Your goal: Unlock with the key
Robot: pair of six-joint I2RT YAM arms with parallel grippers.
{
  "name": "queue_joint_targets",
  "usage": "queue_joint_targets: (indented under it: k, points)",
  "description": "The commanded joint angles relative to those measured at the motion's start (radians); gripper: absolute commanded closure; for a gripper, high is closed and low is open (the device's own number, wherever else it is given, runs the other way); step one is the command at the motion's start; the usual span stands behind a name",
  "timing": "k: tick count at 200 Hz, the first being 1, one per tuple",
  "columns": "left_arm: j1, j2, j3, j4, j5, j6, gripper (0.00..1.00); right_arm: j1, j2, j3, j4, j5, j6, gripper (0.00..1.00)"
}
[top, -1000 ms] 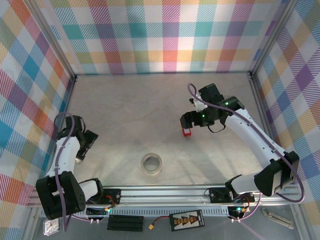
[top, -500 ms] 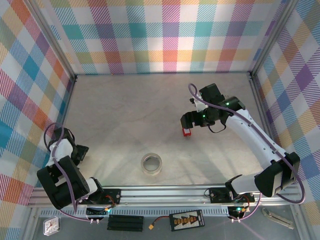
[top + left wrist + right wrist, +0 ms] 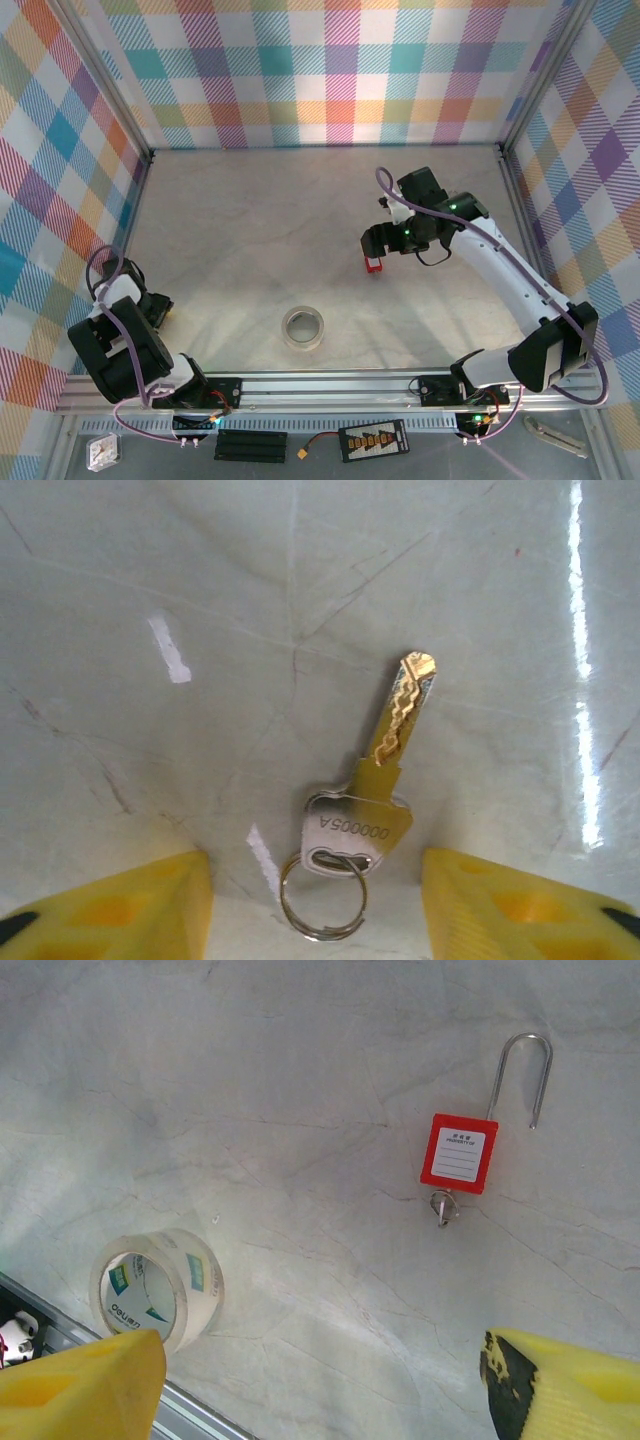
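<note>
A brass key (image 3: 372, 805) with a silver head and a split ring (image 3: 322, 900) lies flat on the table, blade pointing away. My left gripper (image 3: 315, 905) is low over it, open, one yellow finger (image 3: 110, 905) on each side and neither touching the key. In the top view the left gripper (image 3: 157, 306) sits at the table's near left edge. A red padlock (image 3: 459, 1153) lies right of centre, its shackle (image 3: 525, 1070) swung free at one end, a small metal key-like piece (image 3: 443, 1206) at its bottom. My right gripper (image 3: 385, 240) hovers open above the padlock (image 3: 375, 264).
A roll of clear tape (image 3: 303, 327) stands near the front rail, also in the right wrist view (image 3: 155, 1285). The aluminium rail (image 3: 320, 385) runs along the near edge. Checked walls close in the left, right and back sides.
The left arm has folded back and down to the near left corner, and its jaws have narrowed round the key. The right arm and padlock have not moved.
</note>
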Motion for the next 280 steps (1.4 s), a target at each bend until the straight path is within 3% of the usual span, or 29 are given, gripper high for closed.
queue_joint_targets:
  k: [1,20,56,139,199,231,254,280]
  points:
    - [-0.016,0.043,-0.024,0.149,0.145,0.040,0.52,-0.005,0.022,0.023,-0.003,-0.015,0.003,0.18]
    - [-0.075,0.066,-0.017,0.142,0.145,0.047,0.58,-0.005,0.043,0.038,0.001,-0.023,0.008,0.19]
    - [-0.168,0.105,-0.018,0.137,0.137,0.047,0.78,-0.005,0.073,0.060,0.003,-0.038,0.010,0.22]
    - [-0.436,0.119,0.026,0.079,0.124,0.018,1.00,-0.005,0.078,0.047,0.014,-0.047,0.014,0.26]
    - [-0.525,0.043,-0.007,0.068,0.122,-0.044,1.00,-0.006,0.070,0.028,0.016,-0.038,0.005,0.29]
    - [-0.508,-0.115,0.018,-0.048,0.018,-0.107,1.00,-0.006,0.072,0.031,0.011,-0.044,0.001,0.29]
    - [-0.457,-0.206,0.047,-0.121,-0.024,-0.132,0.90,-0.006,0.076,0.030,0.009,-0.046,-0.008,0.27]
    - [-0.340,-0.283,0.019,-0.129,-0.021,-0.152,0.47,-0.006,0.089,0.039,-0.004,-0.061,-0.017,0.26]
